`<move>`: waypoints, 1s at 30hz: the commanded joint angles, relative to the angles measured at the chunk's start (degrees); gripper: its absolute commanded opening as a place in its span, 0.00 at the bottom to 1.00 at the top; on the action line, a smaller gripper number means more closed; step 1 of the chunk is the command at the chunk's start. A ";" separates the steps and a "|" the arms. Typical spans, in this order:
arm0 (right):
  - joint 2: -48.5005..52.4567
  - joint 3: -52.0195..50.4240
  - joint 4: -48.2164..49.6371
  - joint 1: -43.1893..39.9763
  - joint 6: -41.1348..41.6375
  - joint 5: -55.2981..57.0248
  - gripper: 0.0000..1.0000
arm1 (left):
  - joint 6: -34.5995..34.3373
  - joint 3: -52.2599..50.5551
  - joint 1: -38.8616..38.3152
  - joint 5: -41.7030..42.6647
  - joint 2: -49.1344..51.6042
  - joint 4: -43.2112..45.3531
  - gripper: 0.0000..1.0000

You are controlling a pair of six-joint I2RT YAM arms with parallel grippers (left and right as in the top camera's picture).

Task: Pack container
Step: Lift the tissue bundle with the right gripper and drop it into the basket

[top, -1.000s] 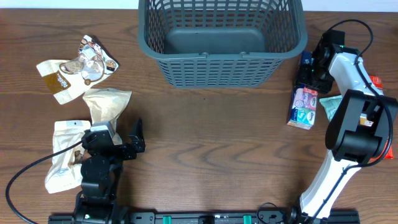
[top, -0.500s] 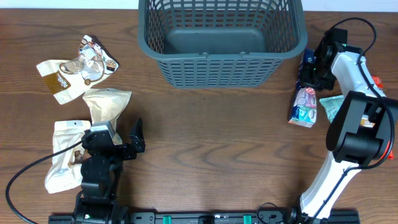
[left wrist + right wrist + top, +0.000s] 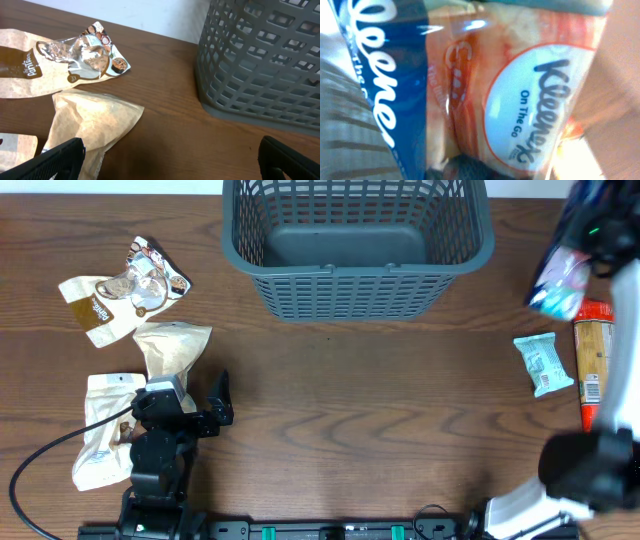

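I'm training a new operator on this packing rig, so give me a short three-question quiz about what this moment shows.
1. True or false: the container already holds a packet.
2. What does the right hand grip? A. Kleenex pack B. the container's rim C. nothing
3. Fill in: the left hand has its jaws ____.
Key: 1 false, it is empty; 2 A; 3 open.

Overhead: fixed above, straight down on the table (image 3: 330, 400). Left wrist: low, near-level, facing the basket (image 3: 260, 60) and snack packets (image 3: 95, 120) — both shared with overhead. Right wrist: pressed close against a Kleenex pack (image 3: 520, 110).
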 commanded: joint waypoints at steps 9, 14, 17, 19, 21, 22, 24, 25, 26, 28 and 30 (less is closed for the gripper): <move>-14.25 2.32 2.54 15.65 -45.72 -24.94 0.01 | -0.11 1.33 -0.17 -0.70 0.13 0.07 0.99; -12.31 2.29 4.59 22.99 -54.60 -28.11 0.05 | -0.11 1.33 -0.17 -0.70 0.13 0.04 0.99; -9.38 2.29 7.50 26.51 -55.95 -28.06 0.09 | -0.11 1.33 -0.17 -0.68 0.13 0.07 0.99; -6.86 2.29 9.16 28.72 -57.77 -27.67 0.10 | -0.11 1.33 -0.17 -0.68 0.13 0.04 0.98; -3.96 2.29 10.78 30.60 -57.79 -26.71 0.13 | -0.13 1.33 -0.17 -0.68 0.13 0.04 0.99; -2.27 2.29 11.45 31.34 -57.79 -26.75 0.14 | -0.13 1.33 -0.17 -0.68 0.13 0.04 0.99; 1.05 2.29 12.13 32.44 -57.79 -26.77 0.14 | -0.13 1.33 -0.17 -0.68 0.13 0.04 0.99; 2.62 2.29 12.11 32.81 -57.79 -26.80 0.15 | -0.13 1.33 -0.17 -0.68 0.13 0.04 0.99; 4.57 2.29 12.00 33.18 -57.70 -26.86 0.16 | -0.13 1.33 -0.17 -0.68 0.13 0.04 0.99; 8.04 2.29 10.93 33.73 -57.70 -26.82 0.16 | -0.13 1.33 -0.17 -0.68 0.13 0.02 0.98; 11.37 2.29 8.48 33.92 -57.70 -26.80 0.15 | -0.13 1.33 -0.17 -0.68 0.13 -0.15 0.99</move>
